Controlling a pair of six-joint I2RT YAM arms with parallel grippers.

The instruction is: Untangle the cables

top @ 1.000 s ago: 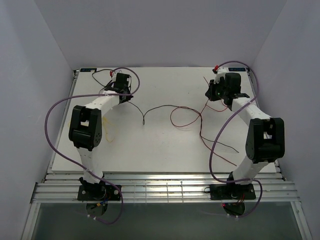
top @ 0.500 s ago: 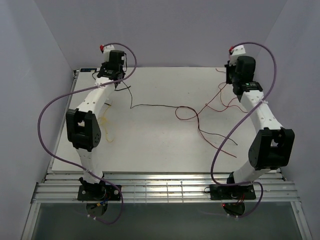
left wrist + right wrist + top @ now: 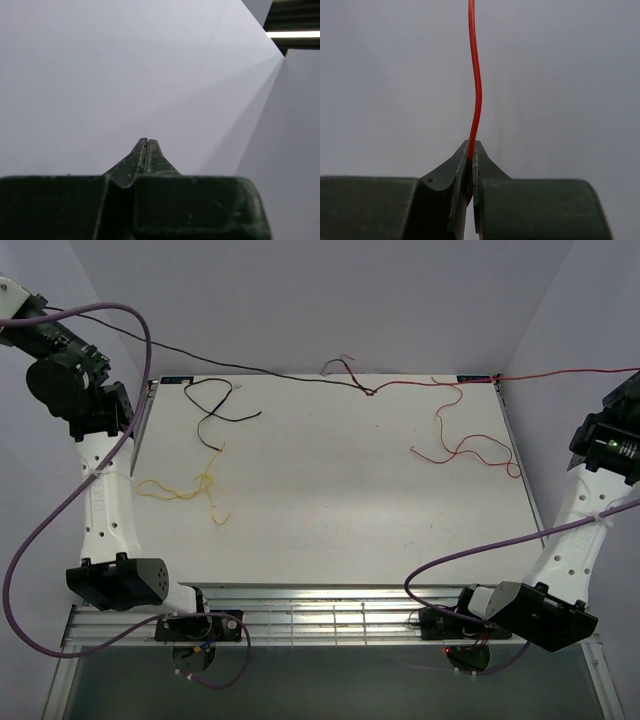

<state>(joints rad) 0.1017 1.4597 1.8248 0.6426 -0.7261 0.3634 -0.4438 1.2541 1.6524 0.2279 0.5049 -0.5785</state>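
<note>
Right hand (image 3: 471, 148) pinches red cable (image 3: 480, 97); left hand (image 3: 145, 143) tips meet; overhead hides both grips.

you have a taut black cable (image 3: 250, 370) strung through the air from the upper left down to the back centre, where it hooks into a taut red cable (image 3: 560, 374) that runs off to the right, with small reddish loops bunched at the joint. lying flat and apart from each other: a loose black cable (image 3: 205, 418) curled at the back left, a yellow cable (image 3: 205, 483) tangled on itself at the left, and a loose red cable (image 3: 470, 445) squiggling at the right
</note>
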